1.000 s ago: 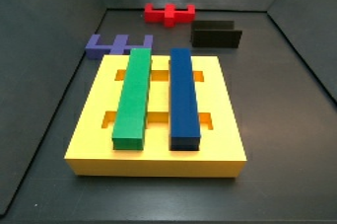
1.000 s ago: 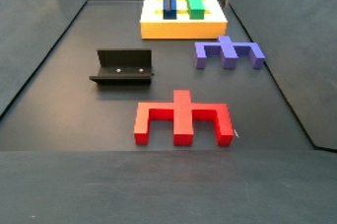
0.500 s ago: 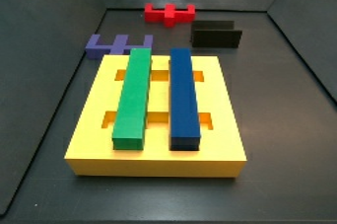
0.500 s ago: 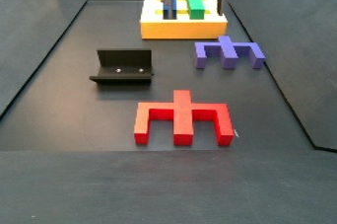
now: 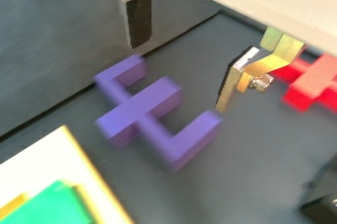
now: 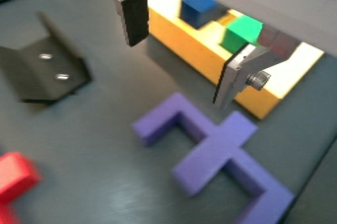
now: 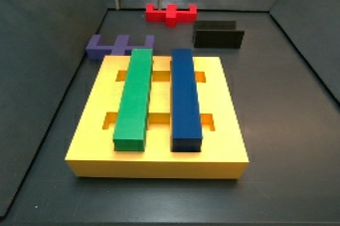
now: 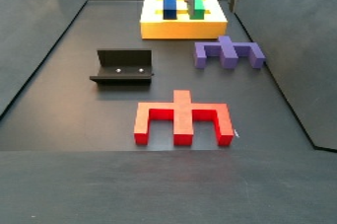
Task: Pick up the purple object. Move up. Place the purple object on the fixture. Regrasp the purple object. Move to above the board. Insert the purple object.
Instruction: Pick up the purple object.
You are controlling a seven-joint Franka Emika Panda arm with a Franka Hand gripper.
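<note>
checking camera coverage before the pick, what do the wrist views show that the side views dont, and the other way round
Only the wrist views show the gripper fingers up close: open, empty, apart from and above the purple object.

Only the side views show the whole layout: the full yellow board with its green bar and blue bar, and the whole red object.

Both show the purple object lying flat on the floor, ungrasped, the fixture and part of the board.
</note>
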